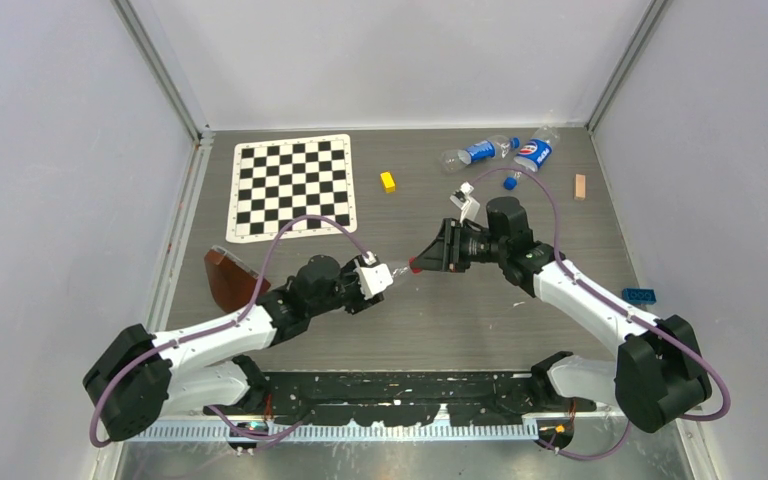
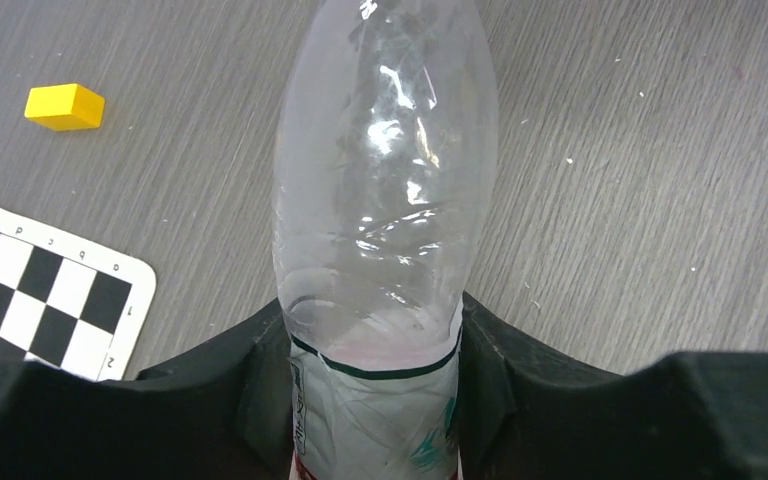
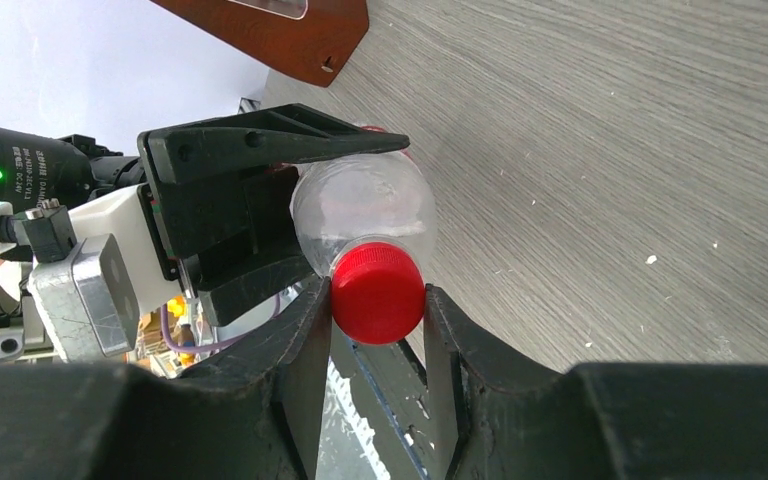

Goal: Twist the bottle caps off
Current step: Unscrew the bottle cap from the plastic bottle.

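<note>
A clear bottle (image 2: 385, 180) with a red-and-white label is held off the table, tilted cap end up between the two arms. My left gripper (image 2: 375, 395) is shut on its labelled body, seen from above as the left gripper (image 1: 372, 278). The red cap (image 3: 378, 293) sits on the bottle's neck, and my right gripper (image 3: 378, 305) is shut on it with a finger touching each side. From above, the red cap (image 1: 415, 266) shows at the tip of the right gripper (image 1: 428, 260). Two blue-labelled bottles (image 1: 480, 151) (image 1: 534, 153) lie at the back right, with blue caps on their necks.
A checkerboard mat (image 1: 293, 186) lies at the back left and a yellow block (image 1: 388, 181) to its right. A wooden block (image 1: 580, 186) and a blue brick (image 1: 640, 295) sit by the right wall. A brown curved piece (image 1: 230, 280) stands near the left arm.
</note>
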{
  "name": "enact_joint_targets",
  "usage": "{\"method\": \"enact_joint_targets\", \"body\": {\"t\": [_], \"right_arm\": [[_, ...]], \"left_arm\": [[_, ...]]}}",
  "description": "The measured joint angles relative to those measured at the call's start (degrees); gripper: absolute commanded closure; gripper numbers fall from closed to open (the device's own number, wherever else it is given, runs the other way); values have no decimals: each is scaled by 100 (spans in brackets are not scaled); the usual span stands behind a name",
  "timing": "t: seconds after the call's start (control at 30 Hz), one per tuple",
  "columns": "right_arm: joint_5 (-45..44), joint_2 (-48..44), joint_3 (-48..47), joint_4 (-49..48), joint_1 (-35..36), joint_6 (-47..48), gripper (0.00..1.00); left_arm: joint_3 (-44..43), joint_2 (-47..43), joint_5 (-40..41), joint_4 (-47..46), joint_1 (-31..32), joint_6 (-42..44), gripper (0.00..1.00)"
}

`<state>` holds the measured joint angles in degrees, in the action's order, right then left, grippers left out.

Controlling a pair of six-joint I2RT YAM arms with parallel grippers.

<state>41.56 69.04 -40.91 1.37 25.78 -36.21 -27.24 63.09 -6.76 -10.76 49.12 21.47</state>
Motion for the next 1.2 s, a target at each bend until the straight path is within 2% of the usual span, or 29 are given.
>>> {"method": "enact_joint_targets", "body": {"t": [0.43, 0.6, 0.7, 0.9, 1.2], "right_arm": [[-68, 39, 0, -48, -13, 164, 88], [-35, 162, 0, -83, -11, 177, 92], [-9, 212, -2, -151, -13, 201, 96], [96, 199, 90, -339, -28, 411, 99], [267, -516, 1137, -1327, -37, 691, 99]], "left_arm": [[-9, 238, -92, -227, 0, -457, 49], [-61, 251, -44, -66, 0, -581, 86], [-94, 269, -26, 20, 15, -603, 100], [-105, 280, 9, 37, 26, -503, 100], [-201, 306, -549, 391, 7, -411, 100]]}}
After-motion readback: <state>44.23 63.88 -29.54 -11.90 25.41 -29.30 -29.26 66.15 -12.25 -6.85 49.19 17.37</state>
